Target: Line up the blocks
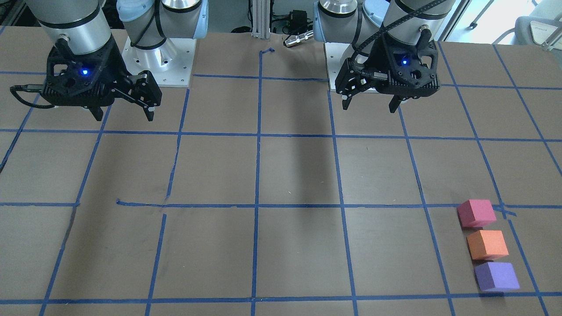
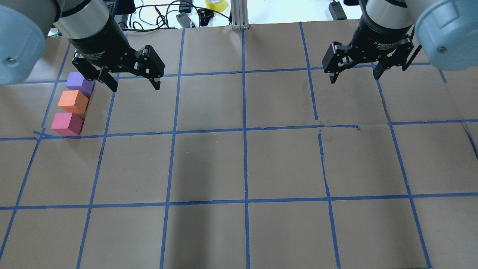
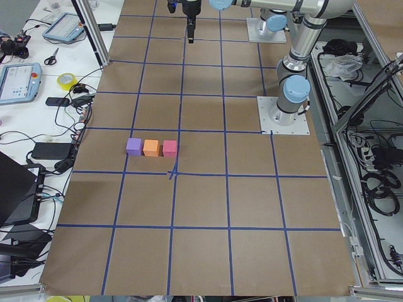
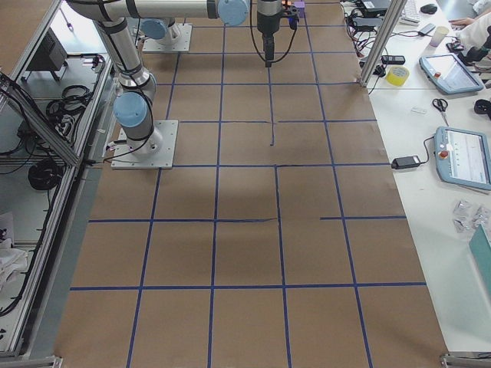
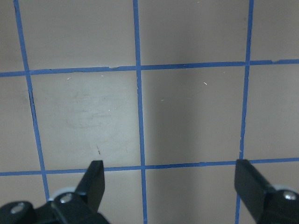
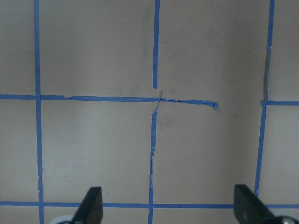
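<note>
Three cubes lie in a straight row, side by side, on the robot's left side of the table: purple (image 2: 80, 83), orange (image 2: 73, 101) and pinkish-red (image 2: 67, 124). They also show in the front view as pinkish-red (image 1: 476, 213), orange (image 1: 487, 244) and purple (image 1: 496, 276), and in the left view (image 3: 151, 148). My left gripper (image 2: 134, 87) (image 1: 369, 108) hangs open and empty above the table, beside the row. Its wrist view (image 5: 170, 186) shows only paper and tape. My right gripper (image 2: 354, 78) (image 1: 124, 117) (image 6: 168, 205) is open and empty, far from the cubes.
The table is brown paper with a blue tape grid (image 2: 244, 129). The arm bases (image 1: 160, 61) stand at the robot's edge. A yellow tape roll (image 2: 216, 4) and cables lie beyond the far edge. Tablets (image 3: 19, 82) and tools sit on the side bench.
</note>
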